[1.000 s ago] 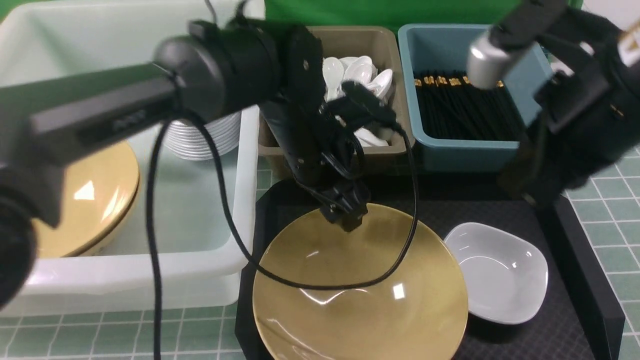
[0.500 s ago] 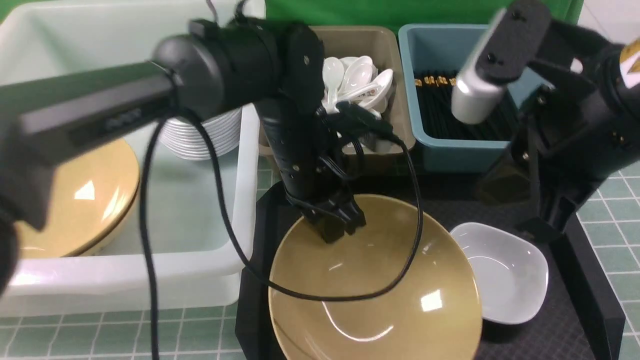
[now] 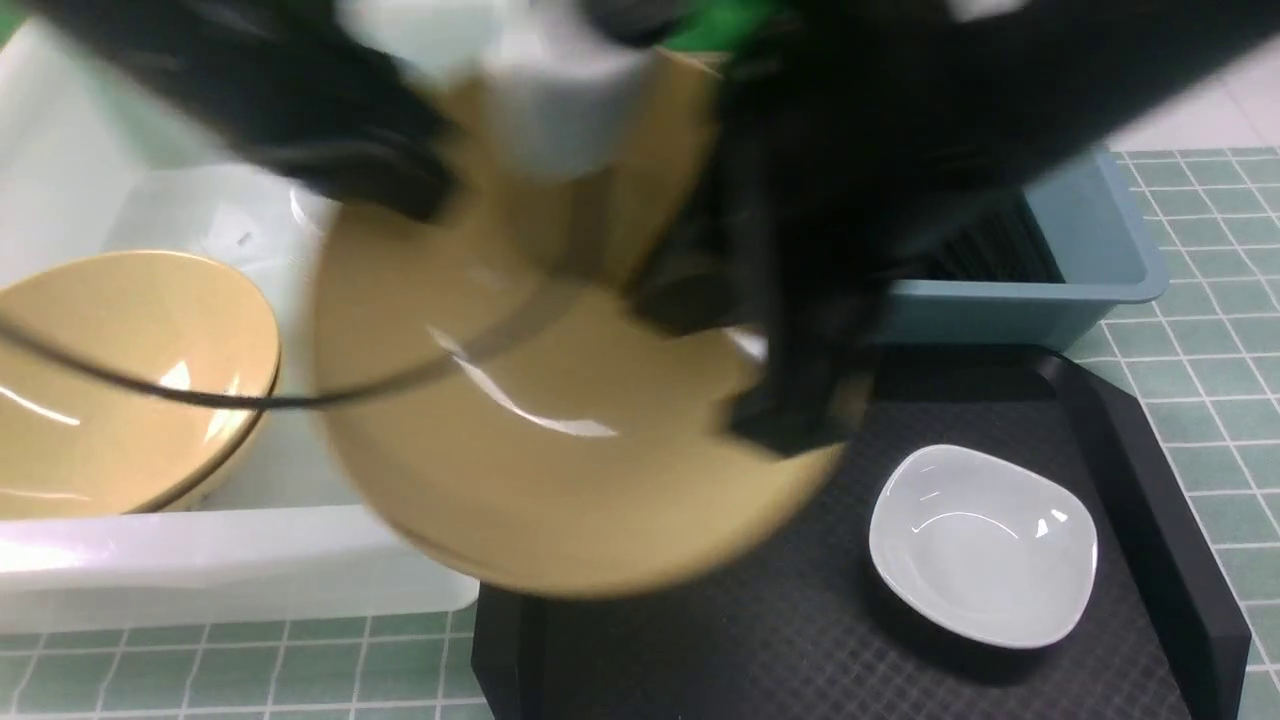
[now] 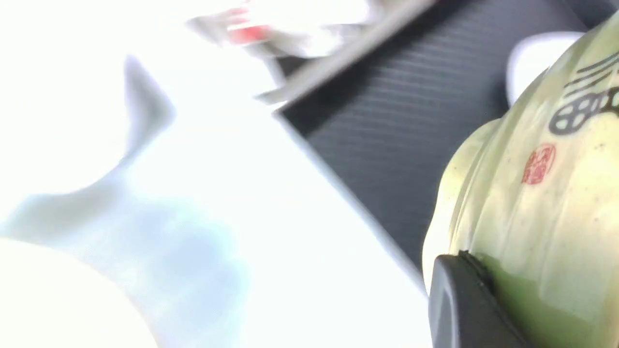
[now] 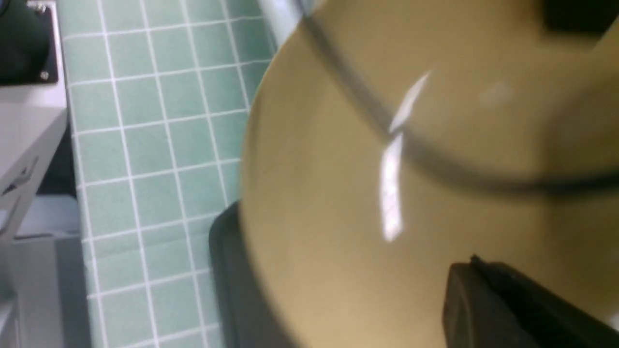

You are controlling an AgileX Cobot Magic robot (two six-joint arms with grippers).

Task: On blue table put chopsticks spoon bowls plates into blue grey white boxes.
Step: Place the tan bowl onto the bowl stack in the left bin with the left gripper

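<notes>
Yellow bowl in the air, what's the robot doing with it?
The left gripper is clamped on the yellow bowl, holding it tilted above the black tray and the white box. The right gripper, shut, is close beside it. A second bowl sits in the white box; a small white dish lies on the tray.

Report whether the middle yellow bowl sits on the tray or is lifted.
Lifted: the tilted yellow bowl overlaps the rim of the white box.
</notes>
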